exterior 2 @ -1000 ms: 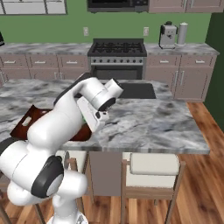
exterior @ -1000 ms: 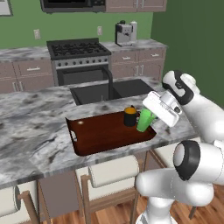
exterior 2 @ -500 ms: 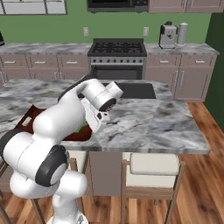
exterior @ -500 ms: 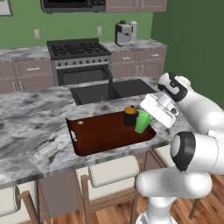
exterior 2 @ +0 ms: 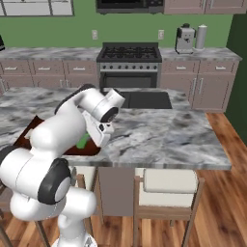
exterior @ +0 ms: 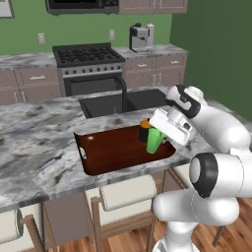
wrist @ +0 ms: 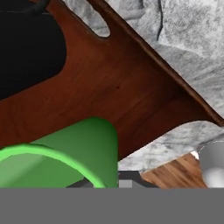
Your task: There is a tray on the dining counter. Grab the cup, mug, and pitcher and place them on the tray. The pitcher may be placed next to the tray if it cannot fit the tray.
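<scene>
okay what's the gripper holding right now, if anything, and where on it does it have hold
The gripper is shut on the green cup, gripping it at the top rim, and holds it tilted over the right end of the tray, beside the black mug.

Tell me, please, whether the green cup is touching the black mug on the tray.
No. In the left base view the cup overlaps the mug on the tray, but the hand view shows a gap.

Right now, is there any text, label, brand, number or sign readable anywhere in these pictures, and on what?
None: no readable text in any view.
Green cup, black mug, tray: plain, no print.
Coffee machine and stove on the back counter: any markings are too small and blurred to read.
</scene>
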### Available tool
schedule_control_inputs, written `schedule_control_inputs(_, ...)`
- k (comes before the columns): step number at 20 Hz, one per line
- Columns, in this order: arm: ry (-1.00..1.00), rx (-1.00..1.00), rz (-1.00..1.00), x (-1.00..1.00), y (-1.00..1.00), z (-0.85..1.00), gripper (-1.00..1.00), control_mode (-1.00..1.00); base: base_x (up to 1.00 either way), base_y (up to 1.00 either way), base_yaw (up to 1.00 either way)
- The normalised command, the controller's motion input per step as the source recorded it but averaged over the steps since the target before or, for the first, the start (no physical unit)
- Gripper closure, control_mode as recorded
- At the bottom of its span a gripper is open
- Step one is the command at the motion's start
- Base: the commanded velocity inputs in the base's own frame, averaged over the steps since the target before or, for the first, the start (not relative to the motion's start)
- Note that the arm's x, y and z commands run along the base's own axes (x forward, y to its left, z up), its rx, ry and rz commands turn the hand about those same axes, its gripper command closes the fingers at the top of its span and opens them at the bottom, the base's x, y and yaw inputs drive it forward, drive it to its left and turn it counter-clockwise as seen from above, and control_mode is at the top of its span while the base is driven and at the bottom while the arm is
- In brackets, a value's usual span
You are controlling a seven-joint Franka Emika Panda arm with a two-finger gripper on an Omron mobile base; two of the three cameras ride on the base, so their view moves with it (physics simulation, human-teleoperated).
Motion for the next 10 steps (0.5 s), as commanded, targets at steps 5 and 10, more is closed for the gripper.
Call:
schedule_control_inputs(5,0.0,-0.11,0.0,0.03,0.0,-0.17,1.0,-1.0,0.0,0.0,0.0)
schedule_control_inputs(10,0.0,-0.08,0.0,0.08,-0.01,-0.1,1.0,-1.0,0.0,0.0,0.0)
